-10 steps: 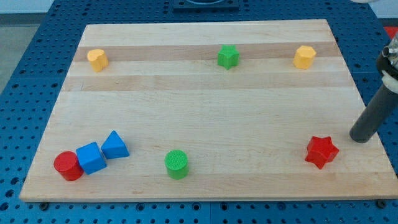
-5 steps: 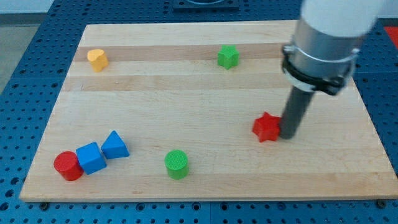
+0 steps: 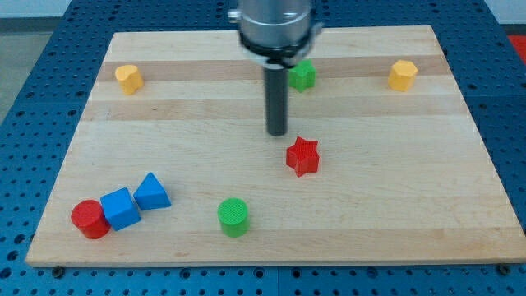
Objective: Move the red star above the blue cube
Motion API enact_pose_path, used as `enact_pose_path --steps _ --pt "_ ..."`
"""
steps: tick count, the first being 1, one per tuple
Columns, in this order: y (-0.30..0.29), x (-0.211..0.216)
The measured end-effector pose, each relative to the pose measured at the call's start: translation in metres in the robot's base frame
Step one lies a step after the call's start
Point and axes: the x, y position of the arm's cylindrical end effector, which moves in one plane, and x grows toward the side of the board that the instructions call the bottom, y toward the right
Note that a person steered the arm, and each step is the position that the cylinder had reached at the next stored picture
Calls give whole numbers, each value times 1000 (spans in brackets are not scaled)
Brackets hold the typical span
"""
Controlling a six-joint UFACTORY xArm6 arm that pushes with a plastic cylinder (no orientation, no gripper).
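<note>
The red star (image 3: 302, 156) lies near the board's middle, a little to the view's right. The blue cube (image 3: 120, 208) sits at the bottom left, between a red cylinder (image 3: 89, 219) and a blue triangular block (image 3: 152, 191), touching both. My tip (image 3: 277, 133) rests on the board just up and left of the red star, a small gap apart from it. The rod rises from there to the arm at the view's top.
A green cylinder (image 3: 233, 217) stands at the bottom centre. A green star-like block (image 3: 302, 75) sits at the top centre, partly behind the rod. Yellow blocks sit at the top left (image 3: 128, 78) and top right (image 3: 402, 75). The wooden board (image 3: 246, 107) lies on a blue perforated table.
The red star has been pushed from the bottom right leftward and upward to near the middle. My tip moved from the star's right side to its upper left.
</note>
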Motion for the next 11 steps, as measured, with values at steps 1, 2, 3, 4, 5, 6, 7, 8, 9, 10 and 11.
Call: enact_pose_path --steps 1,2,3,4,5,6,7,8,9,10,11 --pt "60 18" --pt "74 22" --pt "60 54" --pt "31 55" --pt "2 55" --pt "-28 55" --pt "-58 55" --pt "-85 55" --pt "-114 55" --pt "-137 55" --pt "-161 55"
